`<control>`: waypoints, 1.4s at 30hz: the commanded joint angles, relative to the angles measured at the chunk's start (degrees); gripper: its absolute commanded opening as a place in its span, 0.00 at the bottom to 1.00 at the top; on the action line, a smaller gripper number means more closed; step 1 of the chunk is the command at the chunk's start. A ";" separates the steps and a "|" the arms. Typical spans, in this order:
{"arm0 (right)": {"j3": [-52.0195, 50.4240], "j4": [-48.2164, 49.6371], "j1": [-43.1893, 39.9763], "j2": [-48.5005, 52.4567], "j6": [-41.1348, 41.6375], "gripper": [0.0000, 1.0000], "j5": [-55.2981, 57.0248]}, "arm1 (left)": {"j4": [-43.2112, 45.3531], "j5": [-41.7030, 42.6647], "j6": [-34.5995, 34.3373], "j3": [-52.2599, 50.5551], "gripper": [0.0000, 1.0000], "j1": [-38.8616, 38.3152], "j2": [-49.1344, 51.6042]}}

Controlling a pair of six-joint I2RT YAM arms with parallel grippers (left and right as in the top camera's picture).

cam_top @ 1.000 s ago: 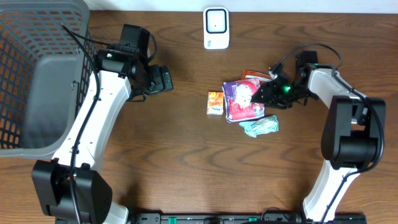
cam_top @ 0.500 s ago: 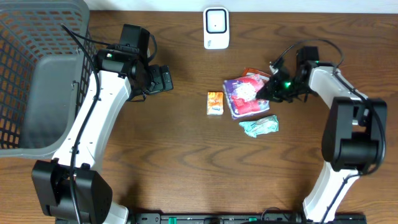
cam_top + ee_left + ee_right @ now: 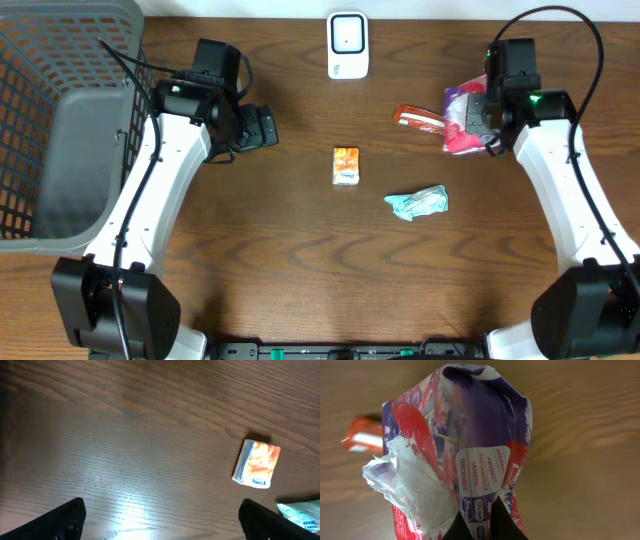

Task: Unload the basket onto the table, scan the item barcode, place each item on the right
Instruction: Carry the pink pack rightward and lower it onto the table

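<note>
The purple packet [image 3: 465, 445] runs off the bottom of your right wrist view. The red packet [image 3: 362, 435] beside it is blurred, and the teal packet [image 3: 302, 514] is clipped at your left wrist view's corner.

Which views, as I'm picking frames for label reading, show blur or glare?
Right wrist: the purple packet is readable up close, the red wrapper and table behind it blurred. Left wrist: a pale glare patch on the table, orange packet fairly sharp. Overhead: evenly lit and sharp.

Overhead even, soft shadows. Left wrist: glare patch on table [image 3: 125, 510] (lower centre), left edge dim. Right wrist: background blurred.
</note>
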 commanded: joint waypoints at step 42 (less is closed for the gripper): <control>9.55 -9.51 2.32 13.66 5.11 0.57 10.43 | -0.33 -0.52 0.96 -0.39 0.98 0.13 0.26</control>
